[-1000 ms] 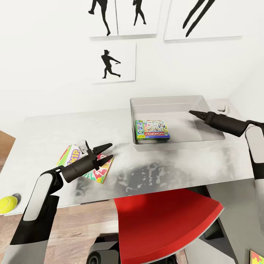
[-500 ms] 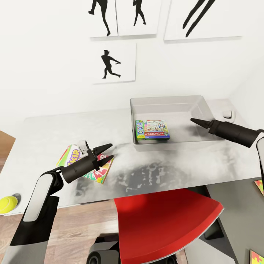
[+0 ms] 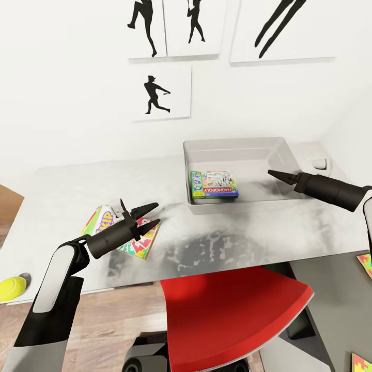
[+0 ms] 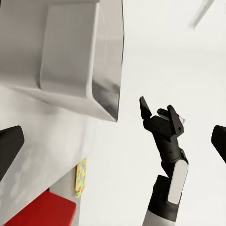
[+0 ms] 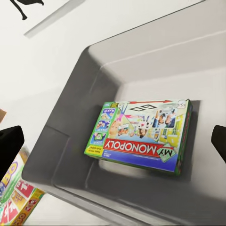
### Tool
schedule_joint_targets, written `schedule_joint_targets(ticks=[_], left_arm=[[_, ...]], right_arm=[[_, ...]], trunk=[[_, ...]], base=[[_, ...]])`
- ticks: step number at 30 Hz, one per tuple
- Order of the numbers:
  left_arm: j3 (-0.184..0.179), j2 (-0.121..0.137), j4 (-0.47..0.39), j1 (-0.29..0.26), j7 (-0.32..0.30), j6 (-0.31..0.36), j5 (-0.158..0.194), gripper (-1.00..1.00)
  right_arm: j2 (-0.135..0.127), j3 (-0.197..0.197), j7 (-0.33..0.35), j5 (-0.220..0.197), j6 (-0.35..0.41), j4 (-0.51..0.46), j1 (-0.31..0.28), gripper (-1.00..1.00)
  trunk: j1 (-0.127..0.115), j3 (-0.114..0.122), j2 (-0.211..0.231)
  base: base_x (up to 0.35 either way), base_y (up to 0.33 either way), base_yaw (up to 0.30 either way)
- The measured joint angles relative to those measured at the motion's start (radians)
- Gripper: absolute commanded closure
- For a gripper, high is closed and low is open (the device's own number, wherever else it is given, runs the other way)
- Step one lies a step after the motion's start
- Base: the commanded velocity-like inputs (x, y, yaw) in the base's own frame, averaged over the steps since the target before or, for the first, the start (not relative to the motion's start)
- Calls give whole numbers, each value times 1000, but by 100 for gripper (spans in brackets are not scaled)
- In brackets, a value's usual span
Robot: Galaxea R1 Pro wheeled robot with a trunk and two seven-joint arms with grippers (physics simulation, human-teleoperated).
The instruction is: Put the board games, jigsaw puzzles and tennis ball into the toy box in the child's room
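Since a second ago the right gripper (image 3: 270,172) has drawn back from over the toy box (image 3: 281,150) toward its near right edge, and the camera has tilted slightly.

Head view: the Monopoly board game (image 3: 214,184) lies flat inside the toy box on the table (image 3: 62,191). The left gripper (image 3: 150,215), jaws apart, hovers over a colourful game box (image 3: 106,222) at the table's left. A tennis ball (image 3: 11,287) sits at the far left edge. A red chair (image 3: 232,315) stands below.

Left wrist view: the right gripper appears with fingers spread, empty, beside the toy box.

Right wrist view: the Monopoly game rests inside the toy box; the colourful box lies outside it.
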Motion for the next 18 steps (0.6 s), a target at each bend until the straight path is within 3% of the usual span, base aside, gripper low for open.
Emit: schedule_joint_targets(ticks=[8,18], left_arm=[[0,0,0,0,1,0,0,-100],[0,0,0,0,1,0,0,-100]], right_arm=[[0,0,0,0,2,-4,4,-100],[0,0,0,0,4,-6,5,-100]], trunk=[[0,12,0],[0,28,0]], base=[[-148,0,0],[-275,0,0]])
